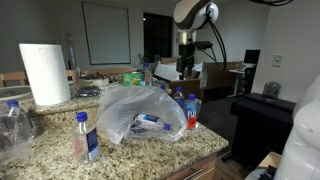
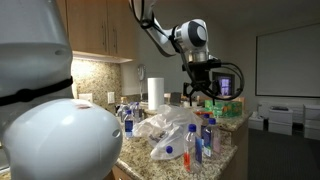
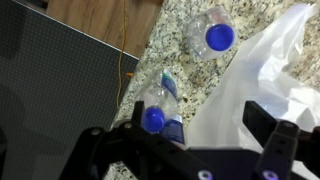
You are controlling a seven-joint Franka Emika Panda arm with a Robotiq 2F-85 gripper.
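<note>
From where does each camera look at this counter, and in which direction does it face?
An exterior view: low beside the granite counter, facing across it to the plastic bag and paper towel roll; the arm and open hand hang above.
An exterior view: behind a large white rounded shape, facing along the counter; the arm shows at top middle.
Wrist view: looks down on two blue-capped bottles; the fingers show at the bottom.
Shared: both exterior views show bag, roll, hand.

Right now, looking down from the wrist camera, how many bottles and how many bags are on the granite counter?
Blue-capped bottles: 2
White plastic bag: 1
Total: 3
</note>
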